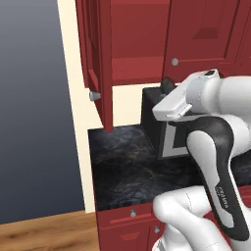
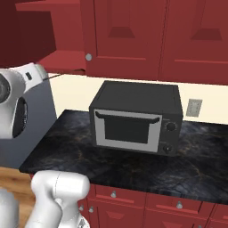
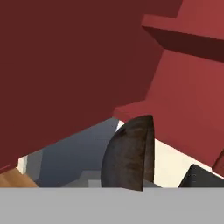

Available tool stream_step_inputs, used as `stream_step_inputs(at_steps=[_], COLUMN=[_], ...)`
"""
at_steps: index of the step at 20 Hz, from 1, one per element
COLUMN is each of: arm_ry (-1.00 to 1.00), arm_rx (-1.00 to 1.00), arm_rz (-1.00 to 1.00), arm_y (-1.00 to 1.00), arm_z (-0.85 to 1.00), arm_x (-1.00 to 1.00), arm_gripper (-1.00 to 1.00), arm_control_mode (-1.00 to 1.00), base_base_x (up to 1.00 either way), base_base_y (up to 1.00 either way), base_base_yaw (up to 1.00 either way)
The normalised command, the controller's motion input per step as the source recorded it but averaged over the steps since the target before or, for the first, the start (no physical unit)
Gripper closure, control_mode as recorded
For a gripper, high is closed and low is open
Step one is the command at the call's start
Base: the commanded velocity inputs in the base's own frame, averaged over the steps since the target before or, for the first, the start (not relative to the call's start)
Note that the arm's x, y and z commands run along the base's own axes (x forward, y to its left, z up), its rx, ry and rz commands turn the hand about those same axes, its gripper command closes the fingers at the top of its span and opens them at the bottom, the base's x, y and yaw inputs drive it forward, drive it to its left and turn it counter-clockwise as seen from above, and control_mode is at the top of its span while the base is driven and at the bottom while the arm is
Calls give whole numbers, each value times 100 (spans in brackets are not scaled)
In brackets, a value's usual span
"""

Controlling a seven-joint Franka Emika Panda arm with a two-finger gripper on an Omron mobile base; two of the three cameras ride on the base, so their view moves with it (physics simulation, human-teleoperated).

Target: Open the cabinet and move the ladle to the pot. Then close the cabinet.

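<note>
Left base view is showing the cabinet (image 1: 100, 63) with its left door swinging open over the dark marble desk (image 1: 122, 166); right base view is revealing the microwave (image 2: 136, 118) full-face; hand view is catching the claw (image 3: 131, 155) closed on a dark ladle bowl (image 3: 129, 153) below the cabinet's shelf.
</note>
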Motion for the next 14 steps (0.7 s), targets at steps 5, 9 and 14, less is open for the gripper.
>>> stream_step_inputs(at_steps=[5, 9, 14], arm_ry=[24, 28, 17], arm_rx=[0, 0, 0], arm_rz=[-37, -28, -10], arm_y=[-55, -64, -33], arm_z=[47, 26, -18], arm_x=[-100, -94, -64], arm_gripper=[100, 100, 100], arm_control_mode=[-100, -100, -100], base_base_x=[0, 0, 0], base_base_y=[0, 0, 0], base_base_yaw=[0, 0, 0])
